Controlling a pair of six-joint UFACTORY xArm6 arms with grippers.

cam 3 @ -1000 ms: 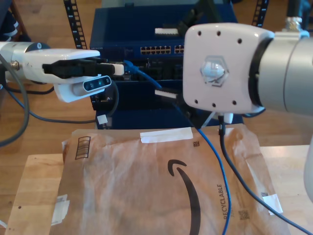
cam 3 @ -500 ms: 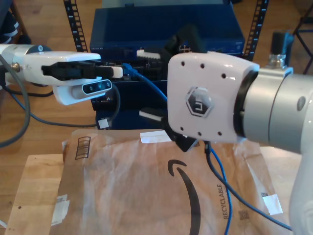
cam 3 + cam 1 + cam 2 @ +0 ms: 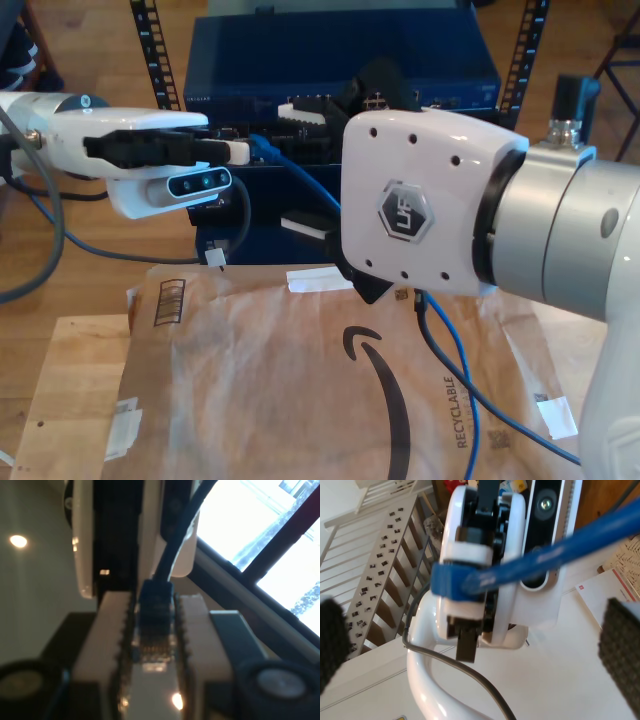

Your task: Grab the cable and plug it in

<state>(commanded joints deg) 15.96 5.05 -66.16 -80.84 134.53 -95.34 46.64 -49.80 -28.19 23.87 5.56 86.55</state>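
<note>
First wrist view: my first gripper (image 3: 155, 650) is clamped on the plug end of the cable (image 3: 156, 597).
Its white fingers (image 3: 107, 640) press the plug from both sides, and the cable runs straight out ahead of the fingertips. In the exterior view my first gripper (image 3: 238, 150) holds that blue cable (image 3: 300, 180) at its tip, just in front of the blue rack unit (image 3: 330, 50); from there the cable slopes down behind my second arm's white wrist housing (image 3: 425, 210) and trails over the brown paper mailer (image 3: 270, 380) below. My second gripper (image 3: 476, 645) has its black pads (image 3: 620, 650) wide apart, gripping nothing; the cable (image 3: 545, 555) and my first gripper (image 3: 470, 580) lie directly ahead, between those pads.
</note>
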